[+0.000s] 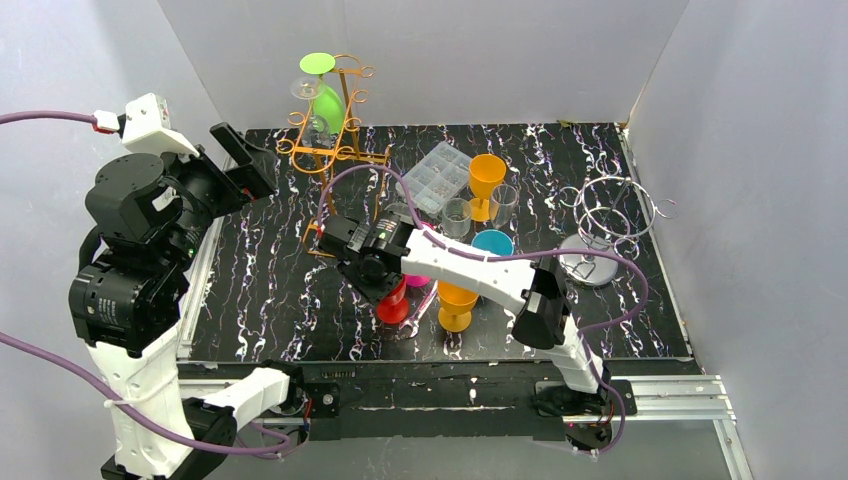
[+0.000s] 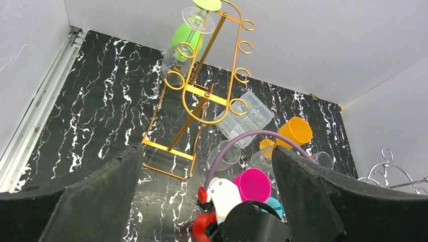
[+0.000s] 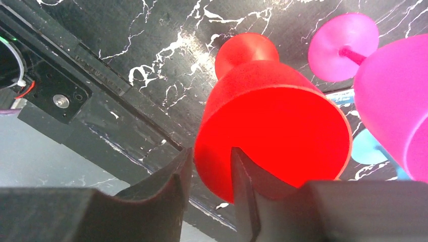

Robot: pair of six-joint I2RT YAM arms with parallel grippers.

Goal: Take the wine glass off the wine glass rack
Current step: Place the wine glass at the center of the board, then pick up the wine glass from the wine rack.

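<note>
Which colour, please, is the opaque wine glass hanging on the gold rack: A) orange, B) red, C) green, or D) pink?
C: the green wine glass hangs upside down on the gold rack, with its foot uppermost.

Gold rack (image 2: 199, 94), red glass (image 3: 272, 116) (black white-veined table (image 1: 260, 290)).
</note>
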